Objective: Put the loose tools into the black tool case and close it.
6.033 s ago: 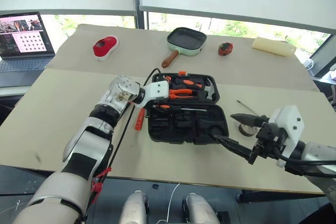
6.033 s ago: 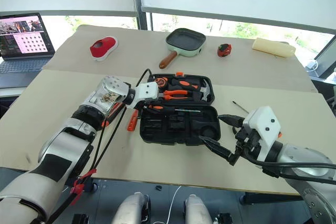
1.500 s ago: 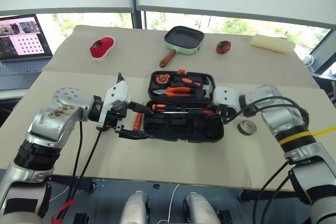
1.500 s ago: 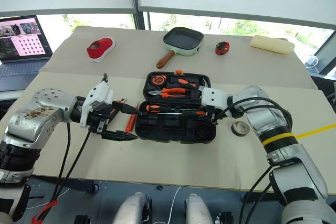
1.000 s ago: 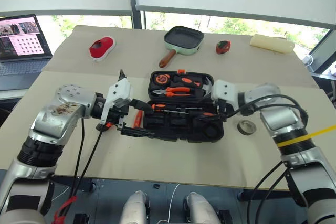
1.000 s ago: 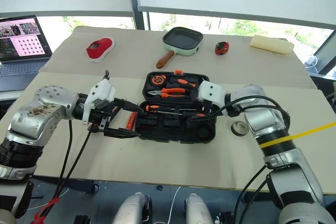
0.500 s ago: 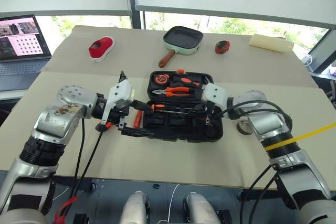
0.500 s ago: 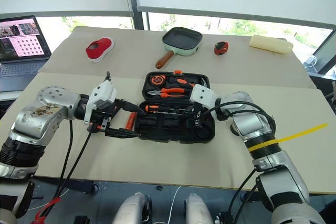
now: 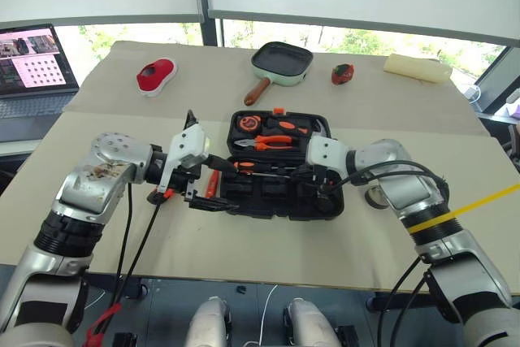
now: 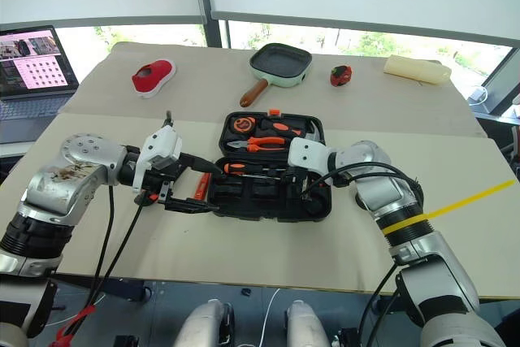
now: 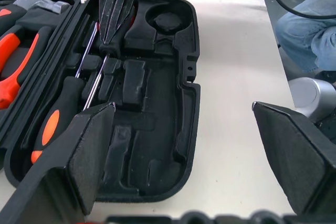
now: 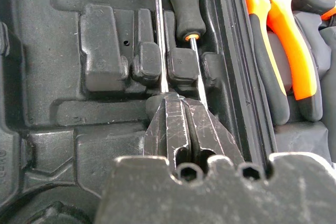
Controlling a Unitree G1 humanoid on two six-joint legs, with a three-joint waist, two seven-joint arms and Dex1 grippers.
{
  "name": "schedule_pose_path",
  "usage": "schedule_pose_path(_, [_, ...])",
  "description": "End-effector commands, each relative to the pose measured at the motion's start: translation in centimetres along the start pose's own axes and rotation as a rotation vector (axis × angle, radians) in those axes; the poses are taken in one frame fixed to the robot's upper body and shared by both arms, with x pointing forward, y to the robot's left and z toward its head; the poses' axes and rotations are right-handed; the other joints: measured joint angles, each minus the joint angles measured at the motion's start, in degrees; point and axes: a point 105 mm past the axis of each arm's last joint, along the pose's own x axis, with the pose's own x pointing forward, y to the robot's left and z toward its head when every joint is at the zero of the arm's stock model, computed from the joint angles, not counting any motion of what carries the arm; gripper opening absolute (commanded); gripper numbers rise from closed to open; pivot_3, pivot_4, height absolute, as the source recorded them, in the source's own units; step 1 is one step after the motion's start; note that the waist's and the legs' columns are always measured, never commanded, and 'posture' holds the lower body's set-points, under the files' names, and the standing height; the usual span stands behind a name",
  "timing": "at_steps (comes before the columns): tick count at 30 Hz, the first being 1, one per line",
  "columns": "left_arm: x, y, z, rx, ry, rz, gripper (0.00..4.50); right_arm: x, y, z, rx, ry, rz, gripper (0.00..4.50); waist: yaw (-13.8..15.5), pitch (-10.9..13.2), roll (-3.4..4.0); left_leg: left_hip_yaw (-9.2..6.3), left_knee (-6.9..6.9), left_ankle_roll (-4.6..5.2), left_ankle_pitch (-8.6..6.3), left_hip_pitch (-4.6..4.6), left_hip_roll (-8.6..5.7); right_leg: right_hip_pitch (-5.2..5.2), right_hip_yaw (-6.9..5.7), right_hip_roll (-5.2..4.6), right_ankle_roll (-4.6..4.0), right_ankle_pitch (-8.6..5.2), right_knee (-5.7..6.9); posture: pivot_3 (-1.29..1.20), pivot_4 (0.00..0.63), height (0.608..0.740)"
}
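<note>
On the table (image 9: 97, 266), the open case (image 9: 280, 201) is being worked over by both arms, its far half already filled with pliers (image 9: 268, 140) and other tools. Two screwdrivers (image 11: 63, 108) are lying in the near half's rear recesses. The right gripper (image 12: 181, 121), half open a second ago, is now being held clenched with its tips pressing on a shaft, probably seating it. The left gripper (image 10: 188, 188) is being kept released at the case's left edge, beside the knife (image 9: 210, 184) still lying outside. The tape roll (image 9: 374, 197) is waiting right of the case.
</note>
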Motion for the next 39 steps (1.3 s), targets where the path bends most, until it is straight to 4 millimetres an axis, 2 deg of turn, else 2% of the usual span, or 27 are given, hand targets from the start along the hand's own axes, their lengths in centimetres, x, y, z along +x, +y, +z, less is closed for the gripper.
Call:
schedule_pose_path(1, [-1.0, 0.6, -0.4, -0.011, 0.007, 0.094, 4.50, -1.7, -0.6, 2.0, 0.079, -0.120, -0.053, 0.04, 0.01, 0.00, 0.00, 0.00, 0.00, 0.00, 0.00, 0.00, 0.00, -0.01, 0.00, 0.00, 0.00, 0.00, 0.00, 0.00, 0.150, 0.740])
schedule_pose_path(3, [-1.8, 1.1, -1.0, -0.059, 0.003, 0.177, 4.50, -3.3, -0.7, 3.6, 0.150, -0.206, -0.060, 0.04, -0.01, 0.01, 0.01, -0.01, -0.01, 0.00, 0.00, -0.04, 0.01, -0.05, 0.00, -0.01, 0.00, 0.00, 0.00, 0.00, 0.150, 0.740])
schedule_pose_path(6, [-3.7, 1.6, -2.5, -0.156, -0.019, 0.362, 4.50, -5.9, 0.3, 5.8, 0.248, -0.324, -0.030, 0.78, -0.13, 0.03, 0.01, -0.02, -0.01, 0.00, 0.00, -0.10, 0.04, -0.12, 0.01, -0.01, 0.00, 0.00, 0.03, 0.00, 0.150, 0.740])
schedule_pose_path(7, [-4.6, 1.6, -3.1, -0.188, -0.024, 0.431, 4.50, -6.7, 0.8, 6.5, 0.270, -0.357, -0.016, 1.17, -0.11, 0.03, 0.01, -0.03, -0.02, 0.00, 0.00, -0.10, 0.04, -0.13, 0.01, -0.01, -0.01, 0.01, 0.03, 0.00, 0.150, 0.740])
schedule_pose_path(9, [-7.6, 0.0, -5.8, -0.268, 0.012, 0.576, 4.50, -8.5, 2.6, 7.8, 0.303, -0.423, 0.030, 1.75, -0.25, 0.02, 0.00, -0.10, -0.03, 0.00, -0.01, -0.09, 0.08, -0.09, -0.04, -0.01, -0.01, 0.01, 0.03, 0.00, 0.150, 0.740])
schedule_pose_path(10, [-8.7, -0.7, -6.7, -0.297, 0.035, 0.628, 4.50, -9.1, 3.3, 8.1, 0.312, -0.435, 0.046, 2.21, -0.39, 0.02, -0.01, -0.12, -0.08, -0.02, -0.04, -0.08, 0.12, -0.11, -0.04, -0.01, -0.05, 0.03, -0.02, 0.00, 0.150, 0.740])
schedule_pose_path(11, [-10.1, -1.7, -8.0, -0.346, 0.068, 0.685, 4.50, -9.5, 4.2, 8.1, 0.318, -0.435, 0.064, 2.43, -0.40, 0.03, -0.02, -0.20, -0.11, -0.04, -0.06, -0.04, 0.14, -0.09, -0.04, -0.03, -0.06, 0.03, -0.01, 0.00, 0.150, 0.740])
schedule_pose_path(15, [-12.7, -3.9, -10.4, -0.447, 0.136, 0.799, 4.50, -10.0, 6.0, 7.9, 0.343, -0.412, 0.086, 3.96, 0.16, 0.07, -0.10, -0.15, -0.14, -0.10, -0.05, 0.01, 0.10, -0.07, -0.15, -0.12, -0.13, 0.02, -0.04, 0.00, 0.150, 0.740])
schedule_pose_path(17, [-13.2, -4.3, -10.7, -0.466, 0.145, 0.826, 4.50, -10.0, 6.3, 7.8, 0.352, -0.407, 0.078, 4.48, 0.64, 0.07, -0.12, -0.14, -0.13, -0.15, -0.01, 0.04, 0.06, -0.03, -0.24, -0.20, -0.16, 0.00, -0.08, 0.00, 0.150, 0.740])
schedule_pose_path(20, [-12.7, -4.0, -9.9, -0.457, 0.128, 0.813, 4.50, -10.0, 6.2, 7.8, 0.376, -0.410, 0.050, 4.48, 1.07, 0.04, -0.18, -0.13, -0.13, -0.19, 0.02, 0.05, 0.08, -0.04, -0.26, -0.22, -0.40, -0.08, -0.20, 0.00, 0.150, 0.740])
schedule_pose_path(23, [-10.9, -1.7, -7.4, -0.436, 0.121, 0.771, 4.50, -9.9, 6.0, 7.4, 0.379, -0.392, 0.015, 4.48, 1.63, 0.07, -0.27, -0.13, -0.13, -0.20, 0.03, 0.04, 0.06, 0.01, -0.28, -0.22, -0.38, -0.04, -0.18, 0.00, 0.150, 0.740])
schedule_pose_path(27, [-8.9, -0.4, -5.3, -0.559, 0.158, 0.718, 4.50, -10.0, 5.9, 7.3, 0.389, -0.390, -0.022, 4.48, 1.18, 0.07, -0.45, -0.16, -0.13, -0.18, 0.09, 0.00, 0.06, 0.05, -0.32, -0.15, -0.17, 0.08, -0.17, 0.00, 0.150, 0.740])
schedule_pose_path(32, [-6.4, 1.7, -3.6, -0.682, 0.320, 0.706, 4.50, -9.8, 6.8, 7.4, 0.385, -0.391, -0.064, 4.48, 0.67, 0.11, -0.53, -0.33, -0.14, -0.16, 0.07, -0.07, 0.01, -0.02, -0.24, 0.00, -0.11, 0.07, -0.05, 0.00, 0.150, 0.740])
schedule_pose_path(35, [-5.5, 2.5, -3.2, -0.691, 0.360, 0.683, 4.50, -9.6, 7.0, 7.5, 0.391, -0.397, -0.080, 4.48, -0.11, 0.11, -0.52, -0.39, -0.15, -0.16, 0.07, -0.07, 0.02, -0.05, -0.21, 0.04, -0.12, 0.06, -0.05, 0.00, 0.150, 0.740])
schedule_pose_path(39, [-3.3, 3.8, -3.8, -0.748, 0.419, 0.649, 4.50, -9.2, 7.4, 7.5, 0.410, -0.418, -0.119, 4.48, 0.02, 0.12, -0.53, -0.43, -0.15, -0.16, 0.07, -0.07, 0.01, -0.04, -0.21, 0.03, -0.13, 0.06, -0.04, 0.00, 0.150, 0.740])
